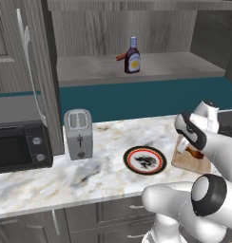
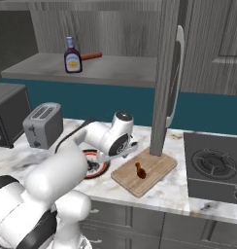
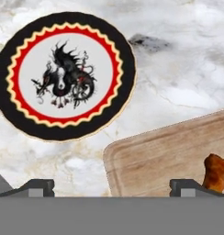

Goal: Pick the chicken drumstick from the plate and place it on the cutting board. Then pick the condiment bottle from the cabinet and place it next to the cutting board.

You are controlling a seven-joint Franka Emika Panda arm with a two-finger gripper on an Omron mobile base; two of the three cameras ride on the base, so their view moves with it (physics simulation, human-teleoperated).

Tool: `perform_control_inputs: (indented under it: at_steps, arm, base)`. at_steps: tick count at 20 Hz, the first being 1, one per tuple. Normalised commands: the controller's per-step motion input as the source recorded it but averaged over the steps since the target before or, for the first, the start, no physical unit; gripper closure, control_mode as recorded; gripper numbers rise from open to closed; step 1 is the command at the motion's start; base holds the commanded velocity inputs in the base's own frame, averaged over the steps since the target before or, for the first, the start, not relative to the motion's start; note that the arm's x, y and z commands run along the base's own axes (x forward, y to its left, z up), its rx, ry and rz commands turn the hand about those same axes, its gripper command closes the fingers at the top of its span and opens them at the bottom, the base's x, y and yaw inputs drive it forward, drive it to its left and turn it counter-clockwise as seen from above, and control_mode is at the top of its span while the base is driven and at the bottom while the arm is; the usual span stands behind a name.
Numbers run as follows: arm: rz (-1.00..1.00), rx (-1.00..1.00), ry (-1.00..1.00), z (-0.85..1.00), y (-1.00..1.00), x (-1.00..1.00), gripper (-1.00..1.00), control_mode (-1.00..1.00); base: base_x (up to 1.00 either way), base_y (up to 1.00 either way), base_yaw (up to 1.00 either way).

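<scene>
Your hand (image 3: 112, 186) is open and empty, fingertips (image 3: 38, 186) spread over the marble surface (image 3: 178, 69). The chicken drumstick (image 3: 215, 172) lies on the cutting board (image 3: 164, 156) at 4 o'clock; the plate (image 3: 63, 75) sits at 10 o'clock. The condiment bottle (image 1: 132, 56) stands on the cabinet (image 1: 146, 19) shelf.

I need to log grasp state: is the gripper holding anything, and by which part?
Nothing. The gripper is open and empty; the drumstick lies on the board.
</scene>
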Motion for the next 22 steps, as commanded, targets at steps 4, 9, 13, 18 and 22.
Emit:
perform_control_inputs:
  at_steps: [4,9,13,18,22]
  arm:
    - [0.0,0.07,-0.03,0.27,0.3,-0.13,-1.0,-1.0]
    - [0.0,0.05,-0.03,0.27,0.4,-0.11,-1.0,-1.0]
    - [0.0,0.05,-0.04,0.26,0.46,-0.1,-1.0,-1.0]
    - [0.0,0.05,-0.05,0.26,0.47,-0.1,-1.0,-1.0]
    - [0.0,0.05,-0.05,0.27,0.48,-0.08,-1.0,-1.0]
  base:
    - [0.0,0.0,0.0]
    - [0.0,0.0,0.0]
    - [0.0,0.0,0.0]
    - [0.0,0.0,0.0]
    - [0.0,0.0,0.0]
